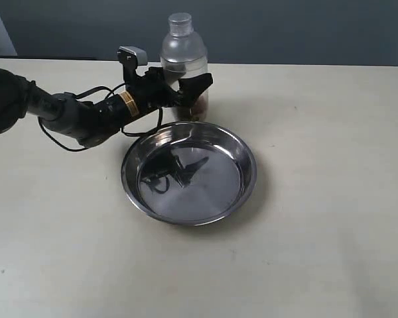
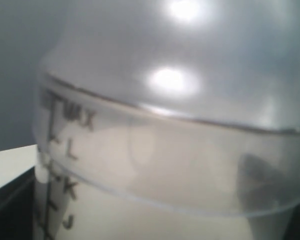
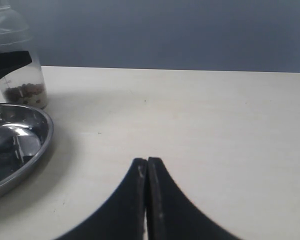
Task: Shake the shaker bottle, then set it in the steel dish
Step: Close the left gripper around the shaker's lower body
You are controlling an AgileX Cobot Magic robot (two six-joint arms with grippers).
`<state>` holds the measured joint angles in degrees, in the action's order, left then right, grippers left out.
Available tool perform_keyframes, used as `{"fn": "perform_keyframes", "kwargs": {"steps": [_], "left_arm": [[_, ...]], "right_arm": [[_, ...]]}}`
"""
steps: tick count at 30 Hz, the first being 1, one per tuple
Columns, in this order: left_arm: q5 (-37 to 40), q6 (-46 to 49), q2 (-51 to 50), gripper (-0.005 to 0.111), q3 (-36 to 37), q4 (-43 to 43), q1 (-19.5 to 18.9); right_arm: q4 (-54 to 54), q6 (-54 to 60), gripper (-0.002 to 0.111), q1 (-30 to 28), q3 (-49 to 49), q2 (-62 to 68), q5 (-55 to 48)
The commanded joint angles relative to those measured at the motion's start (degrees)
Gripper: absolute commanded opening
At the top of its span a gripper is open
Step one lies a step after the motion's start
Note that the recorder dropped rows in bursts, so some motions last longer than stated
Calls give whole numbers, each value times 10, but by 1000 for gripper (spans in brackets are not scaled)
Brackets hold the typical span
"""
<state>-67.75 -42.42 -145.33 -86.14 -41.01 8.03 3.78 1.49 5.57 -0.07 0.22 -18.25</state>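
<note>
Beige table [image 1: 318, 199] held the steel dish [image 1: 249, 165], with the shaker bottle [image 1: 184, 56] upright just behind it. The left gripper [image 1: 189, 85] straddled the bottle. Its far finger was hidden, so I could not tell whether it squeezed. The right gripper [image 3: 148, 167] was closed, empty and cut off by the frame edge.

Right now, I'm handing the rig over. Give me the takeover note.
Left gripper: jaws either side of the shaker bottle; clamped or not, can't tell.
Right gripper: shut, empty, over the table.
Bottle: upright on the table, just behind the steel dish in the exterior view; dish is empty.
Done: jaws brought around bottle; grip and shake unverified.
Left: shake if needed, set bottle in dish.
</note>
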Motion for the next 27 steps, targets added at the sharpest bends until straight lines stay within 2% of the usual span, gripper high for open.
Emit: {"fn": "perform_keyframes", "kwargs": {"steps": [1,27], "left_arm": [[-13,-2,6,0,-2,-29,0],[-19,24,6,0,-2,-41,2]], "right_arm": [[-1,0,-1,2,1,-2,7],[-1,0,-1,2,1,-2,7]]}}
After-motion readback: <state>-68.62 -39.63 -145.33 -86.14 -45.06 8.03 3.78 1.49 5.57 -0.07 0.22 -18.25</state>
